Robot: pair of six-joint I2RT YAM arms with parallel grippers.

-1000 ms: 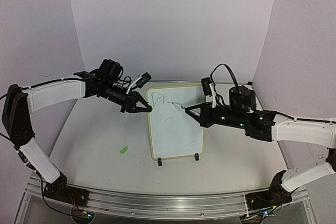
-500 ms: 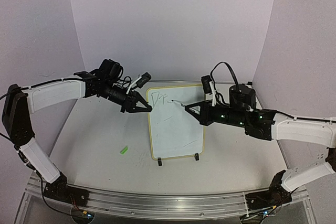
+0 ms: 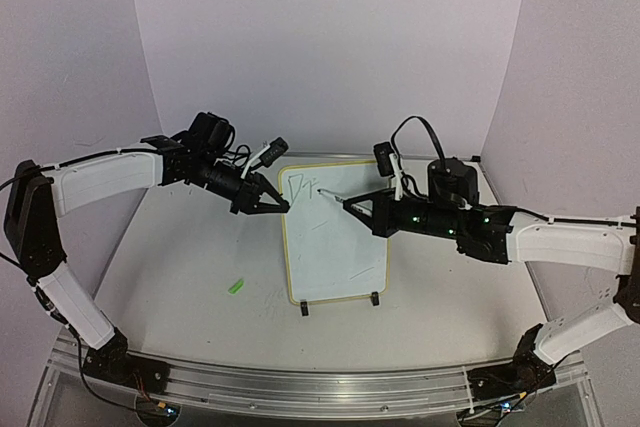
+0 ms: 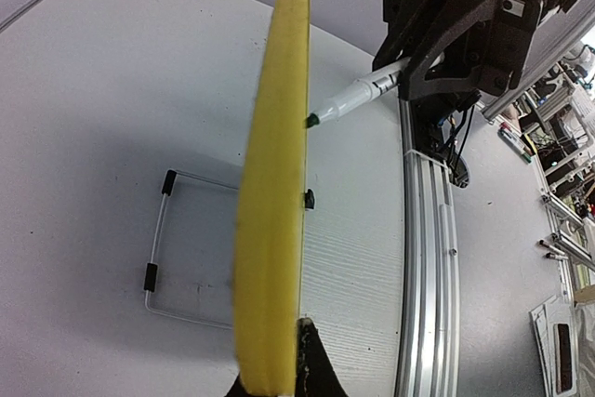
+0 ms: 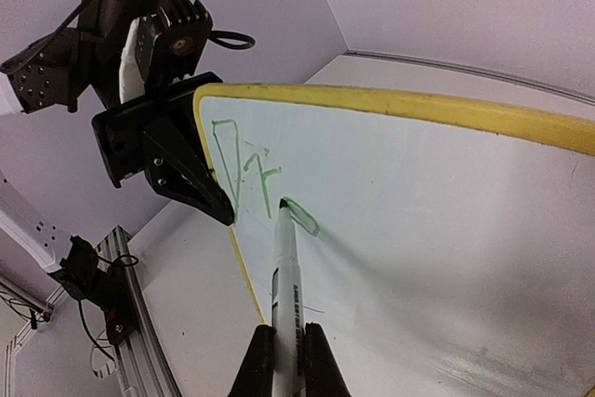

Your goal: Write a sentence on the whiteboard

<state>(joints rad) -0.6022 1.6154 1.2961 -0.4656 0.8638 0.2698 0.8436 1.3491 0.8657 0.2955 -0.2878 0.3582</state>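
Observation:
The whiteboard stands upright on the table on two black clip feet, with a thin yellow frame. My left gripper is shut on its upper left edge. In the left wrist view the yellow frame fills the middle, with my left gripper round it. My right gripper is shut on a white marker whose green tip touches the board. The sentence is a green "Dr" and a partial loop near the top left corner. My left gripper also shows in the right wrist view.
A small green cap lies on the table left of the board. A thin wire frame lies on the table behind the board. An aluminium rail runs along the near edge. Lilac walls enclose the table.
My right gripper has moved left and slightly up along the board with the marker, tip nearer the "Dr". The left arm and the board have not moved.

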